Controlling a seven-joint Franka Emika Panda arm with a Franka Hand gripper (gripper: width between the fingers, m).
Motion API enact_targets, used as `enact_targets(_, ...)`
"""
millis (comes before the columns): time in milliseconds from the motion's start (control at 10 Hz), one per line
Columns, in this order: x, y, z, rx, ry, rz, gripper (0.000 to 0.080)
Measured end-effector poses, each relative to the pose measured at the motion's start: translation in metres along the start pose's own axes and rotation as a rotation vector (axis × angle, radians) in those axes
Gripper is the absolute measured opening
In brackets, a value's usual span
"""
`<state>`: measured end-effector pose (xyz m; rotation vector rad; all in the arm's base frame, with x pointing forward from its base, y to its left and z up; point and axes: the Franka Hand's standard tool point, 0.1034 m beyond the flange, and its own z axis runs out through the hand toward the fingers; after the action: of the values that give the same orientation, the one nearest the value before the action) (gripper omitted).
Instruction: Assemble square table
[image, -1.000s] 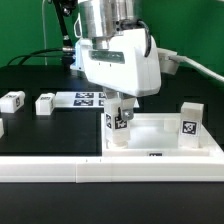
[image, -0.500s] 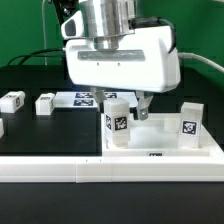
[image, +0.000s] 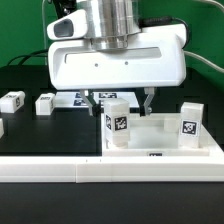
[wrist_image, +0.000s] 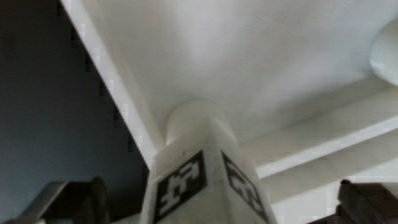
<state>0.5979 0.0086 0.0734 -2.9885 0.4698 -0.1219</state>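
Square table (image: 160, 130) rests on black tabletop (image: 50, 130); gripper (image: 120, 99) hangs spread over 1 upright corner leg (image: 117, 124).

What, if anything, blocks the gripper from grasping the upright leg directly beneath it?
Probably nothing, so yes. The gripper hangs open right above the upright leg, with one finger on either side of the leg's top and nothing visible between them.

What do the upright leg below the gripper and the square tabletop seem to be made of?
The leg is probably white plastic: matte, evenly opaque, with rounded edges. The tabletop is likely the same plastic, with a smooth, slightly sheeny surface.
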Motion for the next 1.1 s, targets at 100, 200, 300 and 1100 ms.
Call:
enact_targets(100,0.0002,0.0004,-0.0001,-0.001,0.0,-0.086,0.0649)
enact_targets(200,0.0003,0.001,-0.0001,-0.001,0.0,-0.131,0.0649)
enact_targets(300,0.0007,0.0012,0.0,-0.011,0.003,-0.238,0.0649)
enact_targets(1100,0.0035,0.0033,0.0005,-0.065,0.007,-0.647,0.0636)
